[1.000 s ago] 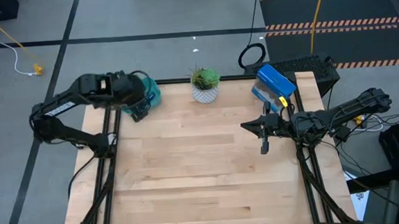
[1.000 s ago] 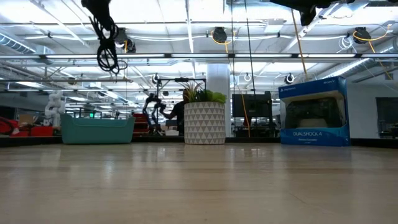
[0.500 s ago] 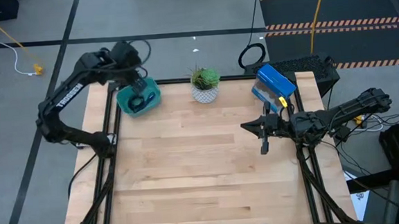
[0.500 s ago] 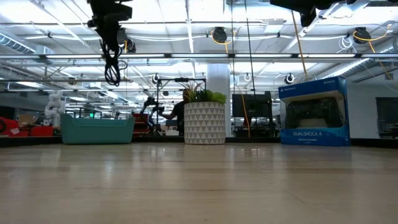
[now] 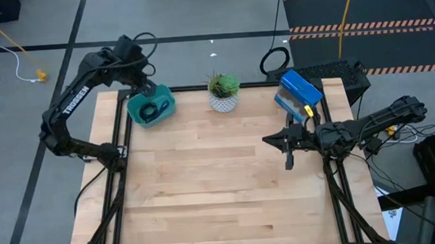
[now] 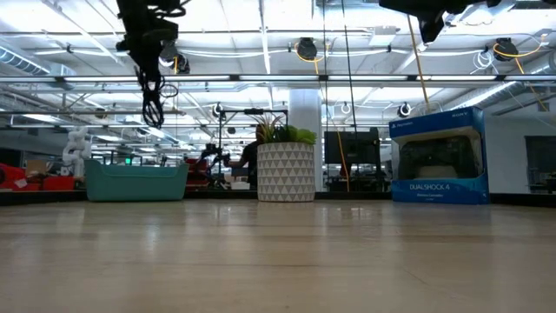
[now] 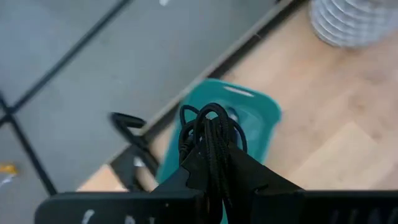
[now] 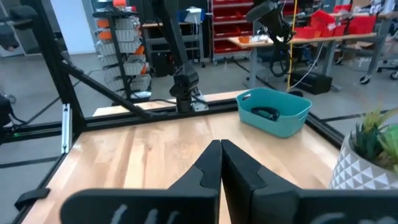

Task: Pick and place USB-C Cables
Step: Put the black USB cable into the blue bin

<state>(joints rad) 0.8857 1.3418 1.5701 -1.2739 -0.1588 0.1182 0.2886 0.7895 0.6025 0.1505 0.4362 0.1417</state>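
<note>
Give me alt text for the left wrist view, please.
The left hand is shut on a black cable bundle, holding it above a teal bin at the wooden table's corner. Grey floor lies beyond the table edge, and a white patterned pot shows at one side.

The left claw [image 7: 214, 165] is clamped on a black USB-C cable [image 7: 211, 134], whose bundled loops stick out past the dark fingers [image 7: 261, 177]. Beyond the cable sits a teal bin [image 7: 249, 124] on the wooden worktop [image 7: 336, 124], near its edge. A white patterned pot [image 7: 354, 22] stands farther along, and grey floor [image 7: 93, 56] lies past the edge.
</note>
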